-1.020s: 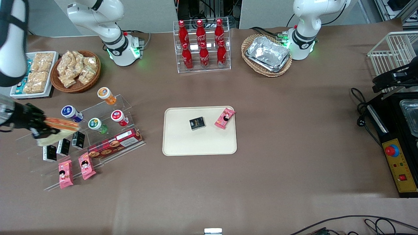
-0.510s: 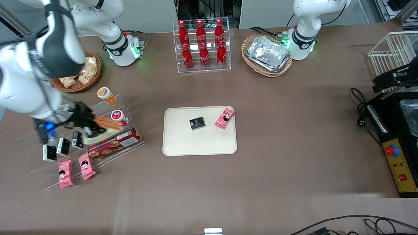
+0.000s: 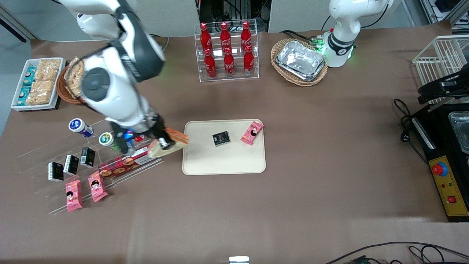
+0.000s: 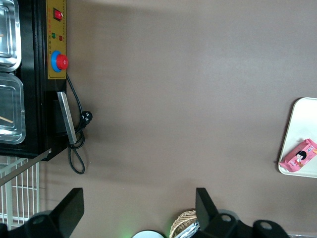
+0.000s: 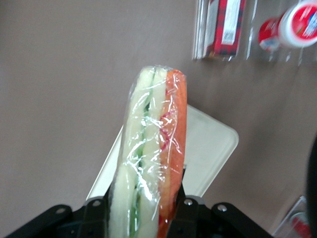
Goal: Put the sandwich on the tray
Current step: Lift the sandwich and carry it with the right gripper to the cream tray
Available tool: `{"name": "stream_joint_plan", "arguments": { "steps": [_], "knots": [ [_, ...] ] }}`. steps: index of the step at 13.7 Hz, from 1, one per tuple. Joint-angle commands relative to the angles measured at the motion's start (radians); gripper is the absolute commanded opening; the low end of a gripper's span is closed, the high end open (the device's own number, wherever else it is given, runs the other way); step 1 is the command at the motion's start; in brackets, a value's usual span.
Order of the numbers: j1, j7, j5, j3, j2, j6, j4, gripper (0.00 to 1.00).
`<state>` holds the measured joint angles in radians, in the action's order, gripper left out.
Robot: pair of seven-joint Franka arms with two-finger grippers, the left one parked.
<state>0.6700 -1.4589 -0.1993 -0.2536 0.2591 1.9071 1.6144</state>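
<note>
Pincer (image 3: 165,142) carried sandwich (image 3: 172,141) to tray (image 3: 223,161) edge.

Robot lab: mock snack-shop table (image 3: 329,154), bolted arm base (image 3: 339,46), emergency-stop box (image 3: 449,185).

A: Gripper (image 3: 165,141) with the sandwich (image 3: 172,143) clamped in it hangs just at the tray (image 3: 223,165) edge nearest the working arm, above the worktop (image 3: 293,205).

B: What's in the way on the tray?

A: A black box (image 3: 221,138) mid-tray and a pink packet (image 3: 251,132) on the rim toward the parked arm. The strip nearest the front camera lies bare.

B: And around the gripper?

A: The acrylic rack (image 3: 91,161) with its red biscuit box (image 3: 128,162) sits just beside it.
</note>
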Motion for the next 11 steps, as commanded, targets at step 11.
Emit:
{"name": "stream_joint_plan", "arguments": {
  "steps": [11],
  "knots": [
    [0.149,-0.354,-0.081,-0.015,0.342,0.375,-0.027,0.47]
  ]
}}
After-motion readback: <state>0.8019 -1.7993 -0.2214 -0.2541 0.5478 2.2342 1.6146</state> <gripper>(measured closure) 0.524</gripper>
